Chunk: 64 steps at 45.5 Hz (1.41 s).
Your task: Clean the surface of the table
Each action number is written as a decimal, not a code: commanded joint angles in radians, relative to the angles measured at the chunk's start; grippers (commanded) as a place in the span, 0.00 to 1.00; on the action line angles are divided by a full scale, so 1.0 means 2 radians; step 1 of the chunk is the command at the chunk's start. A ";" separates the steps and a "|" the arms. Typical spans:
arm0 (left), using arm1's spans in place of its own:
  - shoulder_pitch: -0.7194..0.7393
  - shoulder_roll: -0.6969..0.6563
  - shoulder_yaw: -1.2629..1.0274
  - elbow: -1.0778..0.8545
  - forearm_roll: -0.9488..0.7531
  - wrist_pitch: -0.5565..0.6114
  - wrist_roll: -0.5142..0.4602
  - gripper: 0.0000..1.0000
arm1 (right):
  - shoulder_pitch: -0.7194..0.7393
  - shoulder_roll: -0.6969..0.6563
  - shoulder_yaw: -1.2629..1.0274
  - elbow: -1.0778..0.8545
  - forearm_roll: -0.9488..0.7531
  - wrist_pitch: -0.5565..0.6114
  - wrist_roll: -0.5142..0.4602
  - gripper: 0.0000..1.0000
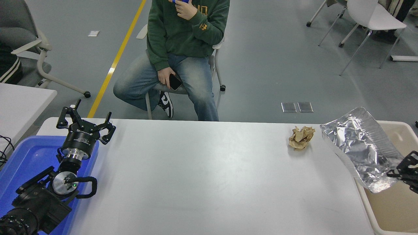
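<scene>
The white table surface point(202, 176) fills the middle of the head view. A crumpled brown paper ball point(300, 137) lies on it near the far right. My right gripper point(396, 169) is shut on a crinkled silver foil bag point(362, 147), holding it in the air over the table's right edge and the beige bin point(388, 209). Parked at the lower left, my left gripper point(85, 121) stands open above the blue tray point(23, 160).
A person in a green sweatshirt and jeans point(178, 55) sits on a chair beyond the far edge, holding a phone. A smaller white table point(19, 104) stands at the left edge. White chairs point(369, 19) stand at the back right.
</scene>
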 commanded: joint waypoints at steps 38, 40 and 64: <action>0.000 0.000 0.000 0.000 0.000 0.000 0.000 1.00 | -0.003 -0.009 0.030 -0.103 -0.033 0.036 -0.009 0.00; 0.000 0.000 0.000 0.000 0.000 0.000 0.000 1.00 | -0.006 -0.003 0.030 -0.118 -0.033 0.029 -0.009 0.00; 0.000 0.000 0.000 0.000 0.000 0.000 -0.001 1.00 | -0.173 0.219 0.055 -0.372 0.101 -0.100 -0.006 0.00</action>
